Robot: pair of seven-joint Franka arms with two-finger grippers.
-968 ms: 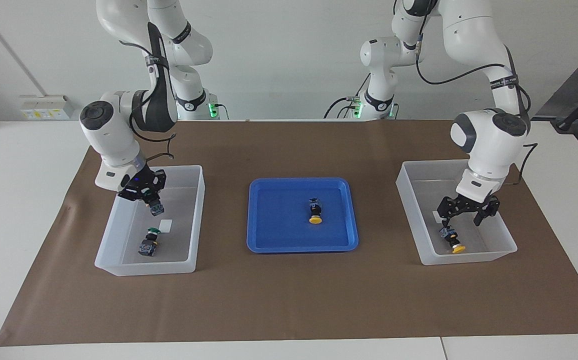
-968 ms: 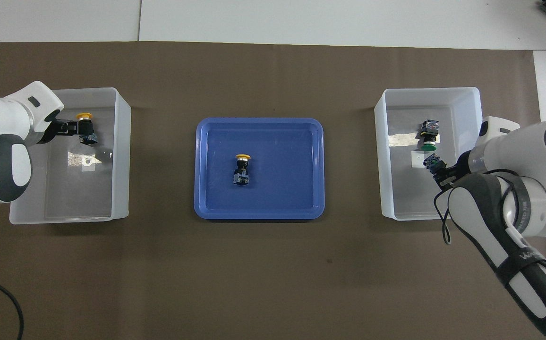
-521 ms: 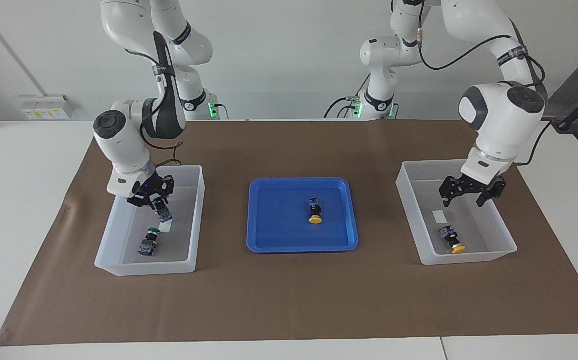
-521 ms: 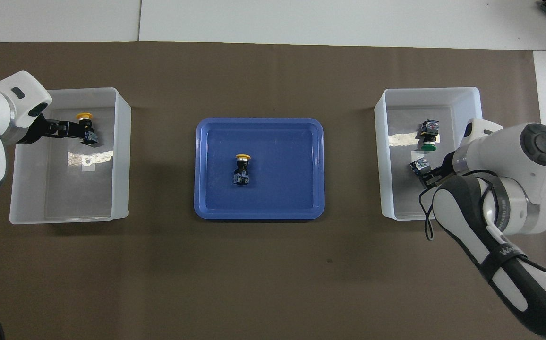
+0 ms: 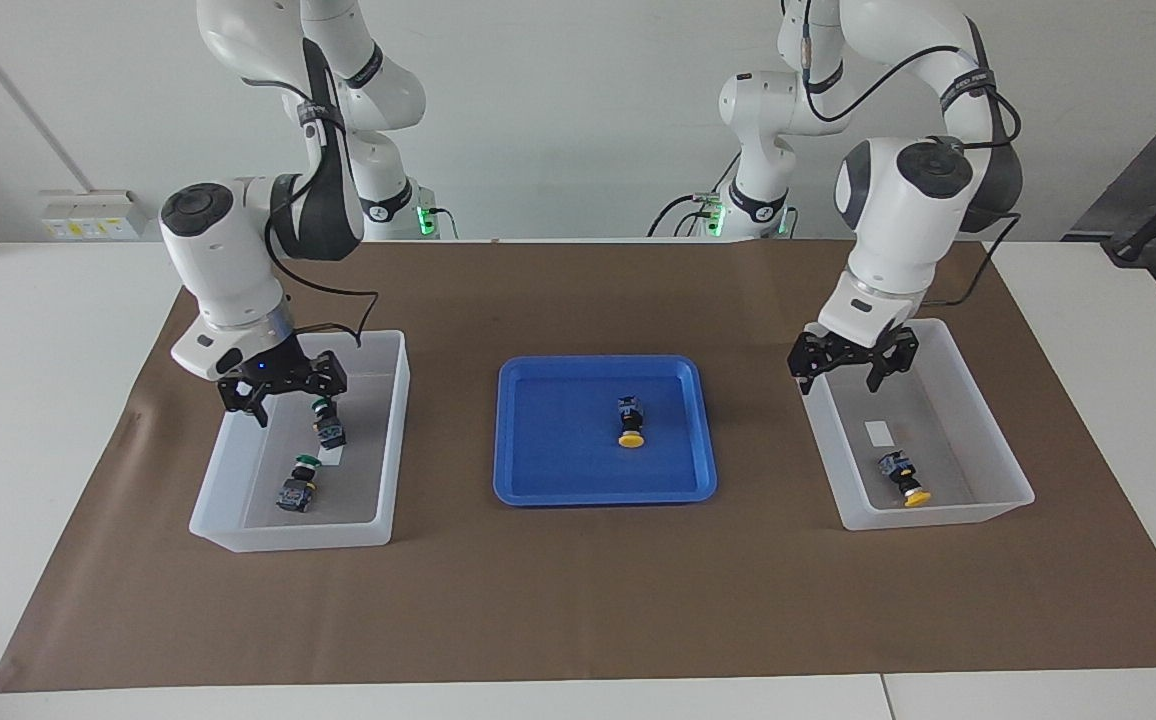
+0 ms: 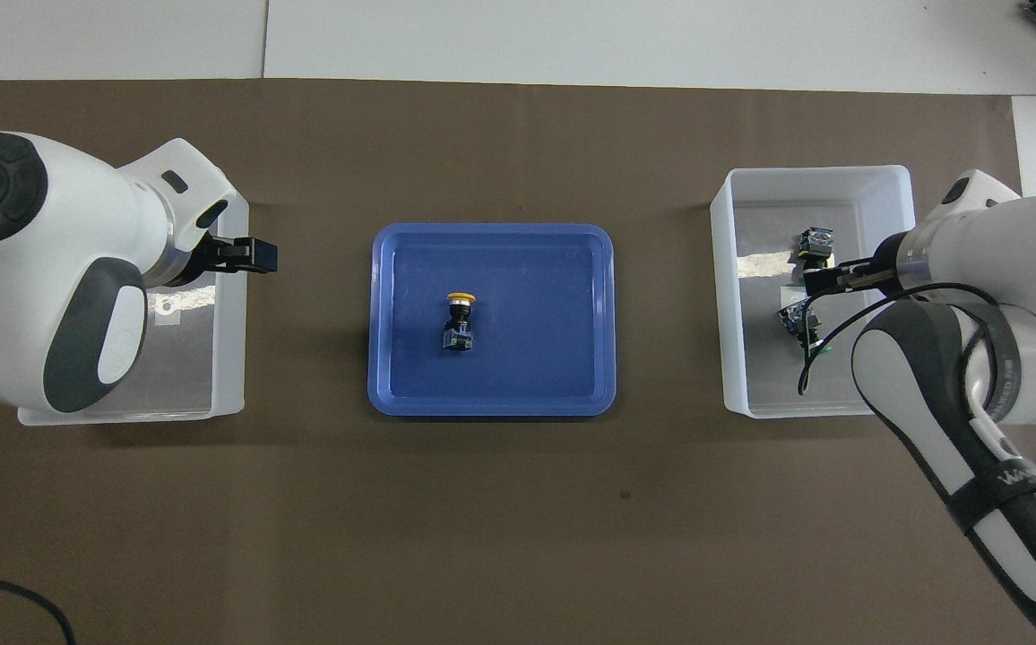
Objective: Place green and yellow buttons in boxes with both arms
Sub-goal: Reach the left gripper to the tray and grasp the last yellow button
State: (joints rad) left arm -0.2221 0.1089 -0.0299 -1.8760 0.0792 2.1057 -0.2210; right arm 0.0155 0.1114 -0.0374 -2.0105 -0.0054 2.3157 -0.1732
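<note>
- Your right gripper (image 5: 283,397) has let go since a second ago: its fingers now stand spread wide and empty above the box at the right arm's end (image 5: 393,440), where before they were pinched on a green button.
- That released green button (image 5: 328,428) now lies on the box floor, just beside the white label; it sits nearer the robots than the other green button (image 5: 296,487), which has not moved.
- In the overhead view the right gripper (image 6: 827,276) hangs over the gap between those two buttons, partly covering them.
- Your left gripper (image 5: 851,362) has lifted and swung away from the yellow button (image 5: 904,480) it stood over a second ago. It now hangs over the tray-side wall of the box at the left arm's end (image 5: 988,505), fingers spread apart, holding nothing.
- That yellow button rests where it was, on the box floor, farther from the robots than the label.
- The last yellow button (image 5: 630,421) lies unchanged in the middle of the blue tray (image 5: 538,480), between the two boxes, cap pointing away from the robots.
</note>
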